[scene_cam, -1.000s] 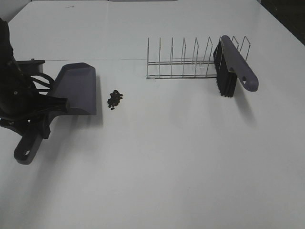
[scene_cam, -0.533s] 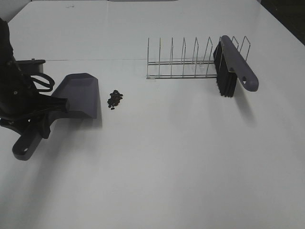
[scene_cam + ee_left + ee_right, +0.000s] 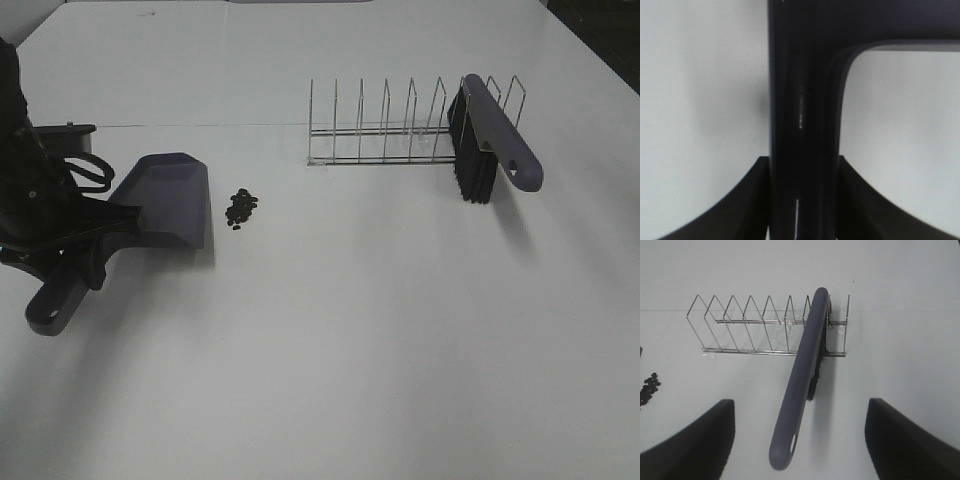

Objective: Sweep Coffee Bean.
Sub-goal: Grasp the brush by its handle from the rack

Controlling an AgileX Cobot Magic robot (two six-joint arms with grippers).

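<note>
A small pile of dark coffee beans (image 3: 240, 208) lies on the white table, also at the edge of the right wrist view (image 3: 648, 389). The grey-purple dustpan (image 3: 165, 200) rests just left of the beans, its mouth facing them. My left gripper (image 3: 88, 235) is shut on the dustpan's handle (image 3: 802, 130). The grey-purple brush (image 3: 490, 140) leans in the wire rack (image 3: 390, 130), bristles down. My right gripper (image 3: 799, 440) is open above the brush handle (image 3: 800, 390), not touching it; it is out of the exterior view.
The wire rack (image 3: 765, 325) stands at the back of the table, its other slots empty. The table's far edge runs behind it, dark floor at the far right corner (image 3: 600, 30).
The dustpan has come down and shifted right toward the beans, its mouth lower on the table. The brush and rack have not moved.
</note>
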